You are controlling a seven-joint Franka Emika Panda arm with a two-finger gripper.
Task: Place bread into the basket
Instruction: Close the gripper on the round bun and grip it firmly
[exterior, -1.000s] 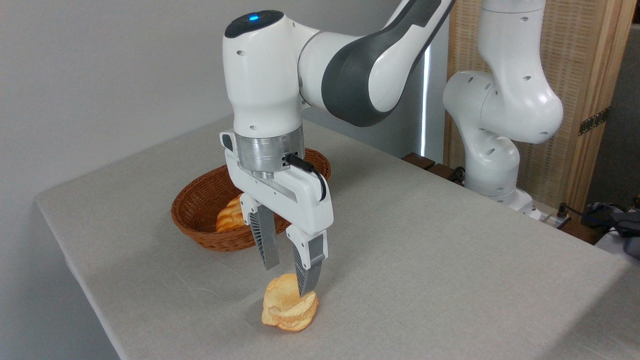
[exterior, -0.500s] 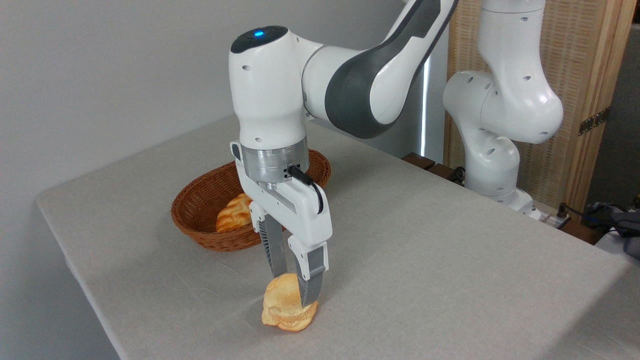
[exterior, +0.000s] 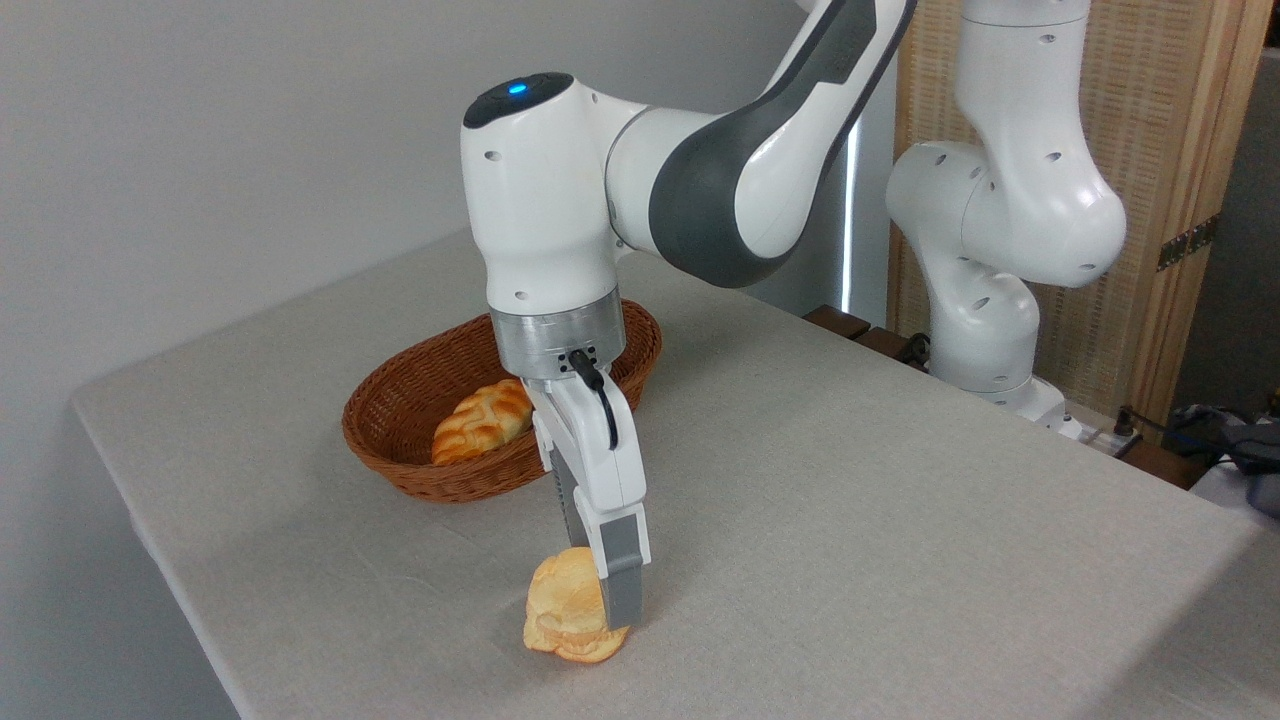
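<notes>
Risk: my claw [exterior: 612, 600] sits at right edge of bread [exterior: 566, 620], off-centre; puffy layers may squash or roll out on lift. Near finger hides far one, so cannot tell whether clenched or released. Bread on table [exterior: 900, 520], lower centre of frame. Basket [exterior: 400, 455], left of centre, holds braided loaf [exterior: 483, 421]. My wrist vertical, fingers pointing straight down, forearm reaching in from upper right.

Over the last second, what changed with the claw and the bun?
The claw rotated about its vertical axis and came lower beside the round bun, which is still on the table; whether the bun is gripped is unclear. The wicker basket and braided loaf inside it did not move.
</notes>
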